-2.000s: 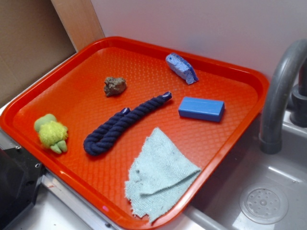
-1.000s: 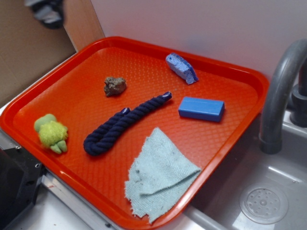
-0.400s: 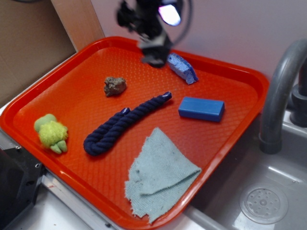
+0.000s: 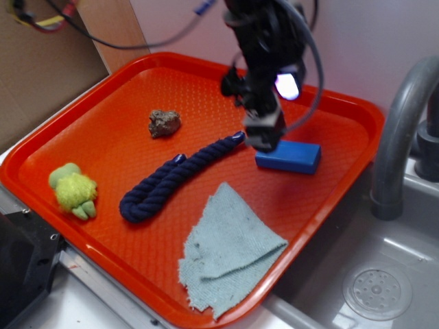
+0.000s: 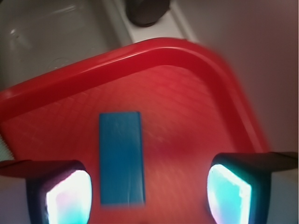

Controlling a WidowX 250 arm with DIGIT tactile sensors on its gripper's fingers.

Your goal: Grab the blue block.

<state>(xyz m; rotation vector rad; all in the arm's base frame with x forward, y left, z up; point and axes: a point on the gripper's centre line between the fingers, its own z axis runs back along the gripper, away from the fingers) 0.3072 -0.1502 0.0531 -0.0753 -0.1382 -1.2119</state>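
The blue block lies flat on the orange tray, right of centre. My gripper hangs just over the block's left end, covering part of it. In the wrist view the blue block lies lengthwise between my two fingers, nearer the left pad than the right pad. The gripper is open wide and holds nothing. The wrist view is blurred by motion.
On the tray also lie a dark navy rope, a pale cloth, a brown lump and a yellow-green toy. A grey faucet and a sink stand to the right; a wall runs behind.
The arm came in from the top left, crossed the tray's back edge and dropped to the right over the blue block. The speckled sponge at the back is now hidden behind it.
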